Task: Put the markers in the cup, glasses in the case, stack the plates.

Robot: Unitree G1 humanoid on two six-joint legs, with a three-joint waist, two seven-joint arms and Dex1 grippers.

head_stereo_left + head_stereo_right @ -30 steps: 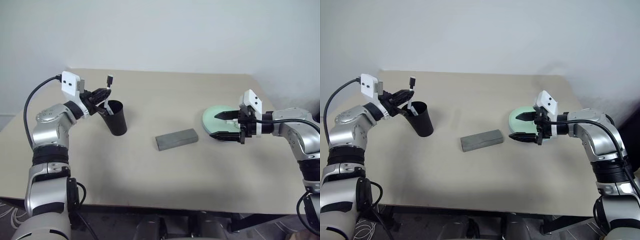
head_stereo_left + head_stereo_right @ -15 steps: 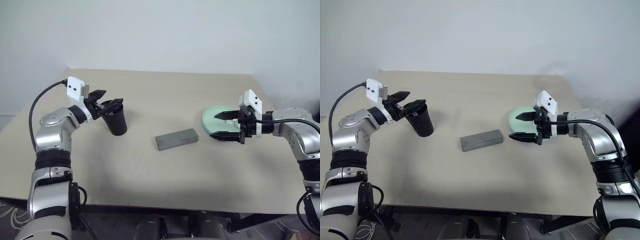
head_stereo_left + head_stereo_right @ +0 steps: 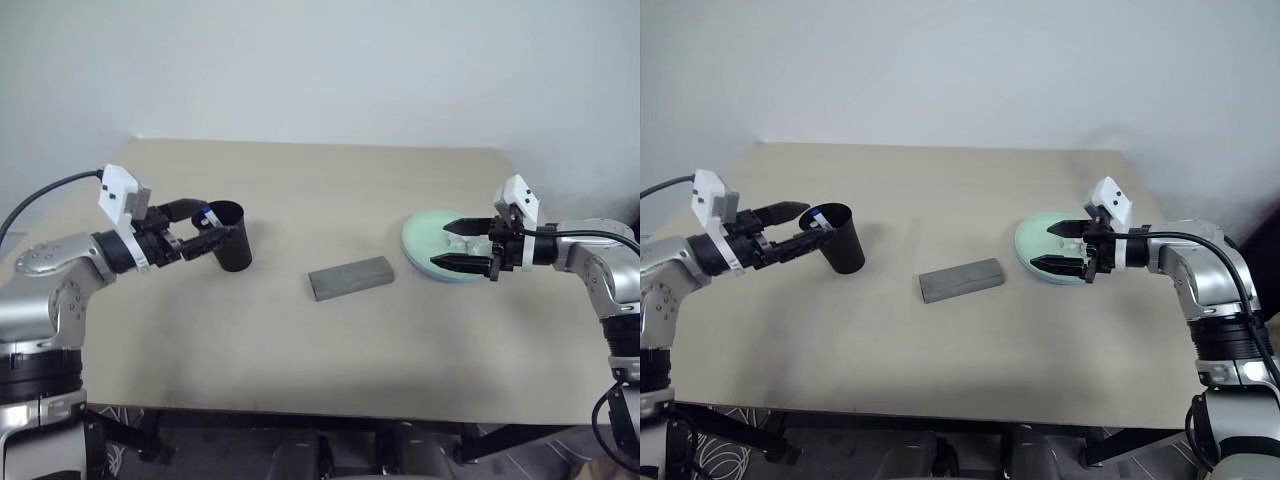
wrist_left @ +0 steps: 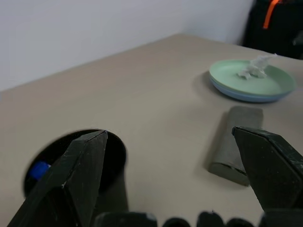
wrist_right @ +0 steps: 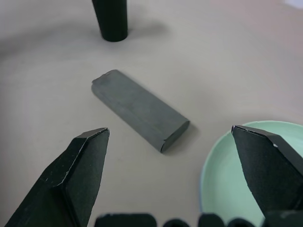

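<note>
- No brand, label or legible writing was found on any item.
- Left gripper [image 3: 203, 231]: fingers spread wide, nothing between them. It hovered just beside the rim of the cup [image 3: 232, 250], on the cup's left, fingertips level with the mouth.
- Cup stood upright on the table [image 3: 300, 340], left of centre. A blue cap of 1 of the markers [image 4: 38, 170] showed inside the cup in the left wrist view; the 2nd marker could not be made out.
- Case [image 3: 351, 278]: grey, closed, lying flat near table centre, between cup and plates, well apart from both grippers.
- Plates [image 4: 251, 82]: 2 stacked on the right side of the table, mint green on light blue, with a crumpled white tissue [image 4: 255, 67] on top.
- Right gripper [image 3: 462, 247]: fingers wide apart, empty, held over the near edge of the plates and pointing toward table centre.
- Glasses not seen; presumably hidden, cannot tell.
</note>
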